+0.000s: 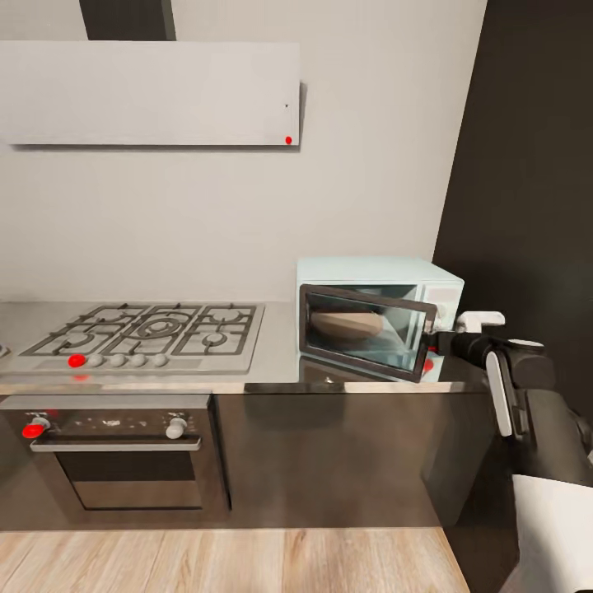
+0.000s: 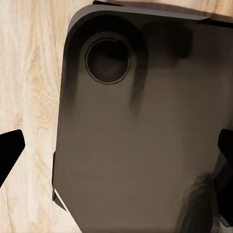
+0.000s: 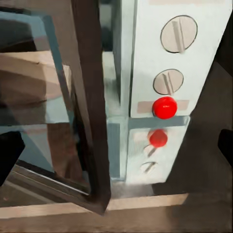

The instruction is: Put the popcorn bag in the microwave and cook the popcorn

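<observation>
At the left of the head view, a gas hob is set into the grey countertop, with a built-in oven below it and a flat white hood mounted on the wall above. Further right, the mint-blue microwave is seen standing on the countertop, its dark-framed glass door swung partly open. Through the glass, the brown popcorn bag is seen lying inside the cavity. Just right of the door's free edge, the right gripper is held near the control panel; whether it touches the door cannot be told. In the right wrist view, the door edge, the two knobs and a red button are shown close up, and the dark fingertips are seen at opposite borders, so the jaws are spread wide with nothing between them. In the left wrist view, the left gripper's fingertips are likewise set wide apart, empty, over a dark rounded panel above the wood floor.
</observation>
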You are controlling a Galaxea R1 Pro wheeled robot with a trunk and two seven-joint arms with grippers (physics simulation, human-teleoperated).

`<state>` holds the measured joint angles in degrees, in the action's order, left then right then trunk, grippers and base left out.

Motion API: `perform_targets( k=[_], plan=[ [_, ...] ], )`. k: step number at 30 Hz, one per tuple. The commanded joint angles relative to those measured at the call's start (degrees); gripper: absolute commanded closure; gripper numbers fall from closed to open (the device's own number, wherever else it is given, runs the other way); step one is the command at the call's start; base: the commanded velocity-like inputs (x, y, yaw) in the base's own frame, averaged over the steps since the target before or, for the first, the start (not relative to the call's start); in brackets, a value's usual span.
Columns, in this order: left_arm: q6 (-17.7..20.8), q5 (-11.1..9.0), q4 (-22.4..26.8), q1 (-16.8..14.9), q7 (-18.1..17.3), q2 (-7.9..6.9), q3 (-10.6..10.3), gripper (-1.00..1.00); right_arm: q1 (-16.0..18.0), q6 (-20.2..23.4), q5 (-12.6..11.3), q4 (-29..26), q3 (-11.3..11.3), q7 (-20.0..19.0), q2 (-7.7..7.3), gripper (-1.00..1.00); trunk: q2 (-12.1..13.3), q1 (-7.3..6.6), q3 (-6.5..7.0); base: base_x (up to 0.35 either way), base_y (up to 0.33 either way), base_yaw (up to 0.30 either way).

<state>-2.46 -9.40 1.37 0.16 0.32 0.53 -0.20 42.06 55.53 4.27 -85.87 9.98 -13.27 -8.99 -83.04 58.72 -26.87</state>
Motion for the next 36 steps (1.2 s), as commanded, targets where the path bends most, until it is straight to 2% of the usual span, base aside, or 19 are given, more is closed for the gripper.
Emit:
perform_targets(
  k=[1, 4, 5, 8, 12, 23, 36],
  plan=[
    [-0.1, -0.4, 0.1, 0.0, 0.0, 0.01, -0.1, -1.00, -0.8, 0.9, 0.4, -0.1, 0.3, -3.5, -1.98, -1.00, 0.0, 0.00, -0.05, 0.000, 0.000, 0.000],
    [-0.1, -0.4, 0.1, 0.0, 0.0, 0.02, -0.1, -1.00, -2.0, 1.4, 0.8, 0.1, 0.8, -8.0, -6.07, -1.00, 0.0, 0.00, -0.05, 0.000, 0.000, 0.000],
    [-0.1, -0.4, 0.1, 0.0, 0.0, 0.04, -0.1, -1.00, -2.2, 1.4, 0.8, 0.1, 1.7, -8.7, -7.70, -1.00, 0.0, 0.00, -0.05, 0.000, 0.000, 0.000],
    [-0.1, -0.4, 0.1, 0.0, 0.0, 0.04, -0.1, -1.00, -2.4, 1.5, 0.8, 0.4, 5.0, -9.5, -10.31, -1.00, 0.0, 0.00, -0.05, 0.000, 0.000, 0.000],
    [-0.1, -0.4, 0.1, 0.0, 0.0, 0.05, -0.1, -1.00, -2.4, 1.3, 0.9, 0.6, 5.8, -9.3, -10.70, -1.00, 0.0, 0.00, -0.05, 0.000, 0.000, 0.000],
    [-0.1, -0.4, 0.1, 0.0, -0.4, -0.09, -0.4, -1.00, -2.4, 0.4, 1.2, 0.5, 5.7, -8.5, -9.85, -1.00, 0.0, 0.00, -0.05, 0.184, 0.000, 0.000],
    [-0.1, -0.4, 0.1, 0.0, -0.3, -0.09, -0.3, -1.00, -2.4, 0.4, 1.1, 0.4, 5.5, -8.9, -9.75, -1.00, 0.0, 0.00, -0.05, 0.167, 0.000, 0.000]
  ],
)
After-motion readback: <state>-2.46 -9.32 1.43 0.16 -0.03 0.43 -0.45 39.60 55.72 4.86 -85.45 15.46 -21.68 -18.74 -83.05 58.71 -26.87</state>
